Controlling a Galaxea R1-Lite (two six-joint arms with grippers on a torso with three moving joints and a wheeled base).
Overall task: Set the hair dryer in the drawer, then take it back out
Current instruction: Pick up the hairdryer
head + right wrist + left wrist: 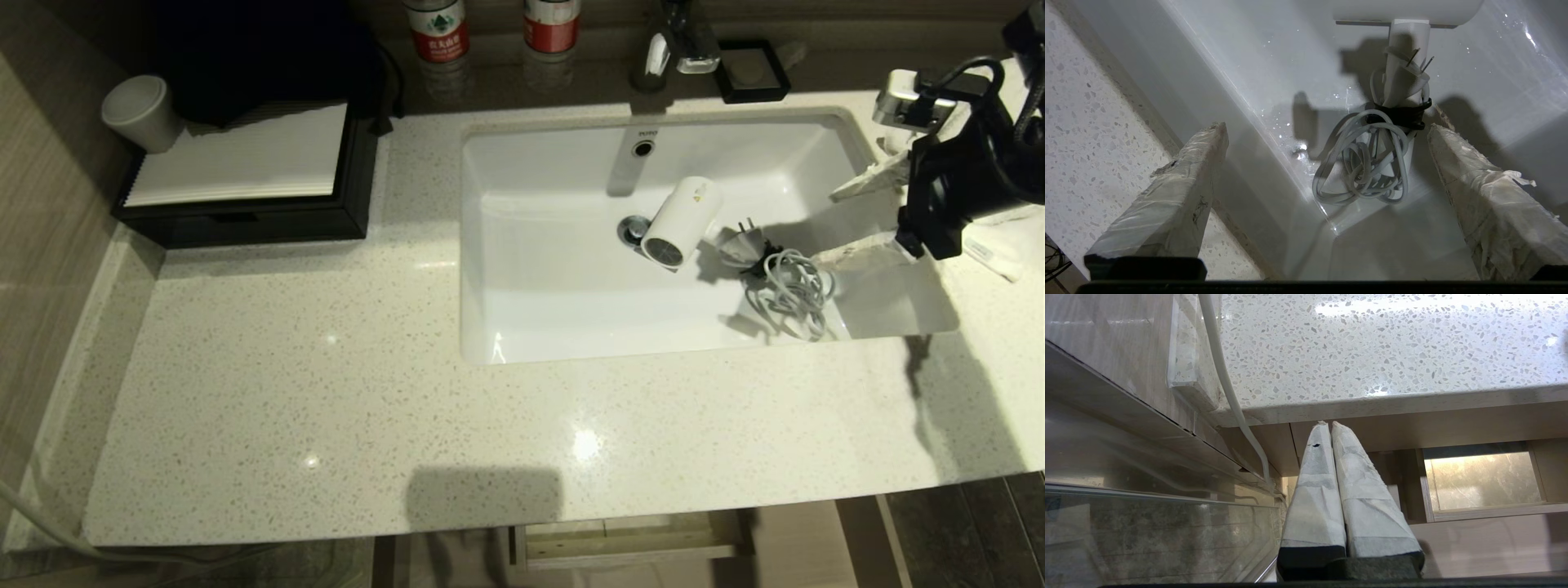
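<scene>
From the head view, the glossy white hair dryer (682, 220) lay in the porcelain sink (531, 245), cord bundled beside it, while the drawer (629, 543) stood ajar below the speckled worktop (326, 367). The left pincer (1329, 424), parked underneath, was pressed closed. The right pincer (1327, 130) gaped wide, framing the handle, likely for pickup.

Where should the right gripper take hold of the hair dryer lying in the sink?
Probably the handle, above the bundled cord. The hair dryer lies on its side in the sink with that end toward the open right gripper, so come down from the sink's right. The barrel looks too wide.
</scene>
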